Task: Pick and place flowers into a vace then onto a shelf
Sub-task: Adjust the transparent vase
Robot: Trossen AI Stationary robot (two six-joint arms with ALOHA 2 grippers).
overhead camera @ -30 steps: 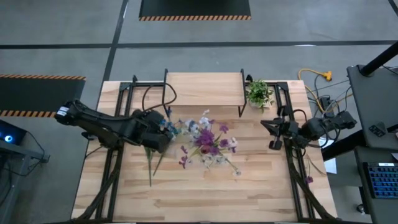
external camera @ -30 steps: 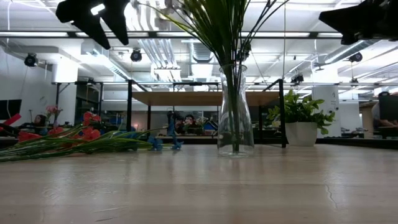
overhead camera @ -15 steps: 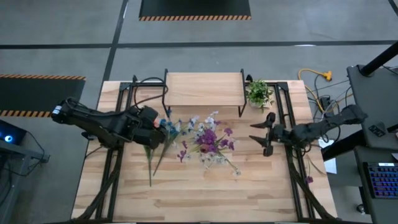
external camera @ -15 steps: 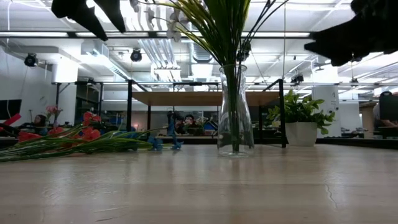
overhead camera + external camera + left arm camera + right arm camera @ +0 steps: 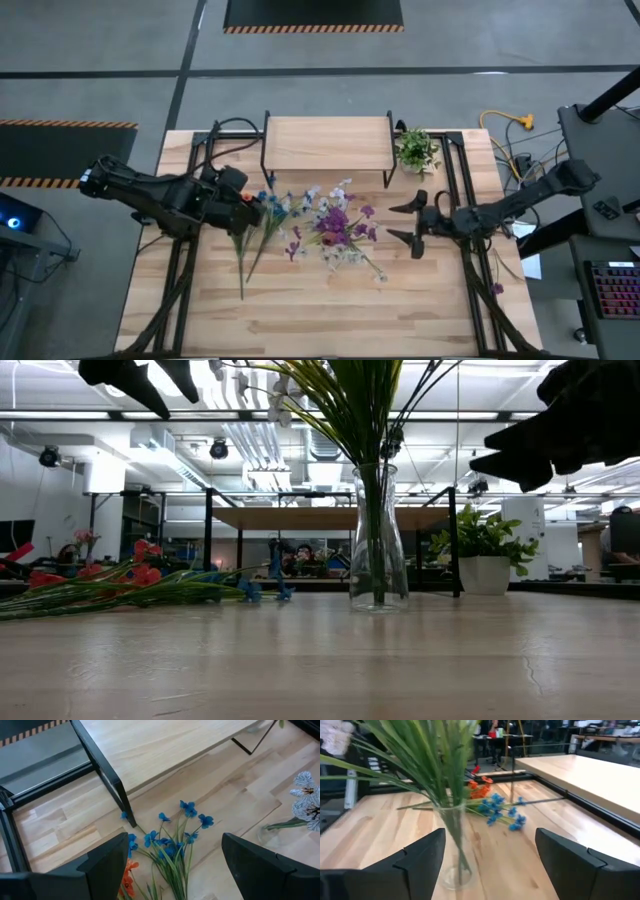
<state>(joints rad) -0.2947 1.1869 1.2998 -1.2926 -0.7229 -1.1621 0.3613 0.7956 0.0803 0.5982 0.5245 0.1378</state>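
Note:
The clear glass vase (image 5: 378,540) stands upright on the tabletop in front of the shelf (image 5: 327,143). It holds several flowers (image 5: 335,225) with purple and white blossoms. More flowers (image 5: 255,235), blue and orange, lie flat on the table to the vase's left, and they also show in the left wrist view (image 5: 170,845). My left gripper (image 5: 252,205) is open and empty above these loose flowers. My right gripper (image 5: 403,224) is open and empty to the vase's right, level with it and pointing at it (image 5: 454,855).
A small potted plant (image 5: 416,150) stands at the shelf's right end. Black frame rails (image 5: 190,250) run along the table's left and right sides (image 5: 470,270). Bare tabletop lies toward the near edge.
My right gripper has moved toward the table's left edge, toward the vase. My left gripper has risen a little. The vase and the loose flowers have stayed in place.

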